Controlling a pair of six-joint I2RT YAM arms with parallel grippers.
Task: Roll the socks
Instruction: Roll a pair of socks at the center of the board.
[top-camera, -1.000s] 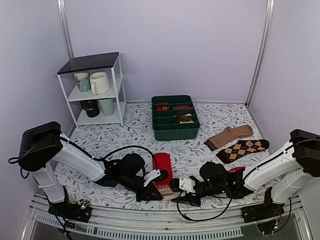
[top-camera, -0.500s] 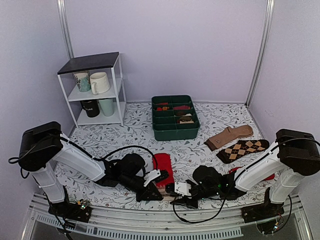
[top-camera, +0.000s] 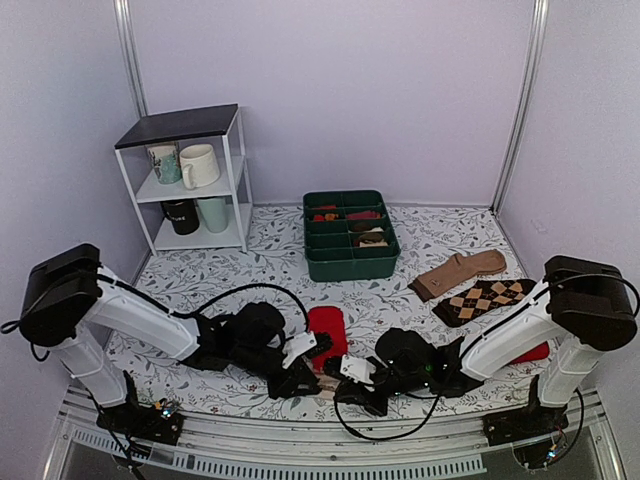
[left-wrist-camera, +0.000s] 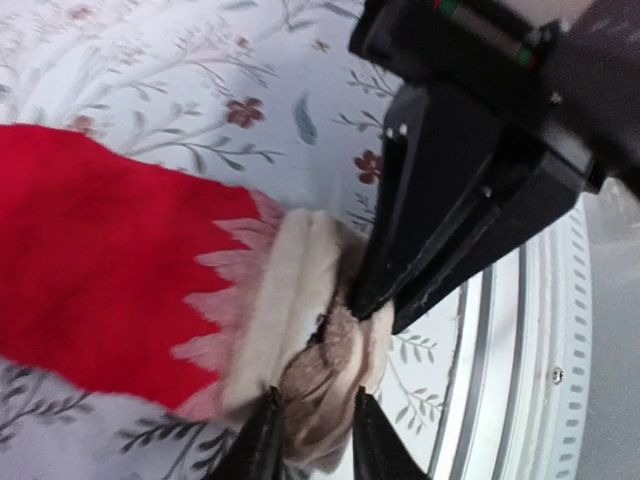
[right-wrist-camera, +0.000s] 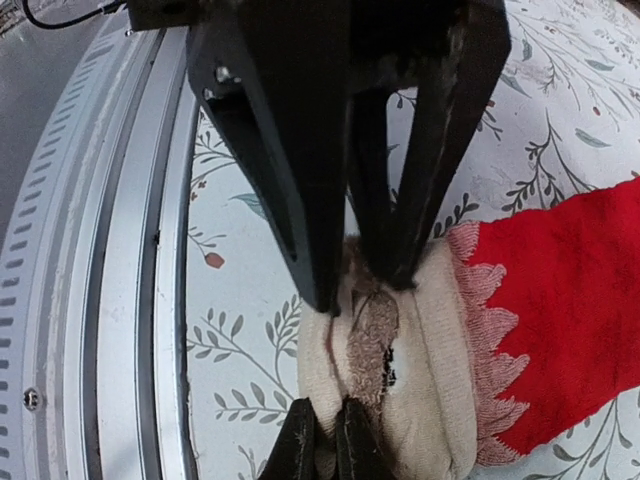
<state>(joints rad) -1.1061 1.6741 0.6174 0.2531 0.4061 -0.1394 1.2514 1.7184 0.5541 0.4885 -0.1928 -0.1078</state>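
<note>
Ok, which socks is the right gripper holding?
The bright red pair with the beige end, nearest the front edge: only the right gripper pinches it. The brown sock and argyle sock lie untouched.

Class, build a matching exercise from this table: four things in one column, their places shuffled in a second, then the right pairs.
1. red socks
2. green tray
3. argyle sock
4. white shelf

a. far left, holding mugs
b. right side, beside tan sock
c. near edge, pinched by right claw
d. middle, toward the back

Pairs: 1-c, 2-d, 3-b, 4-a
</note>
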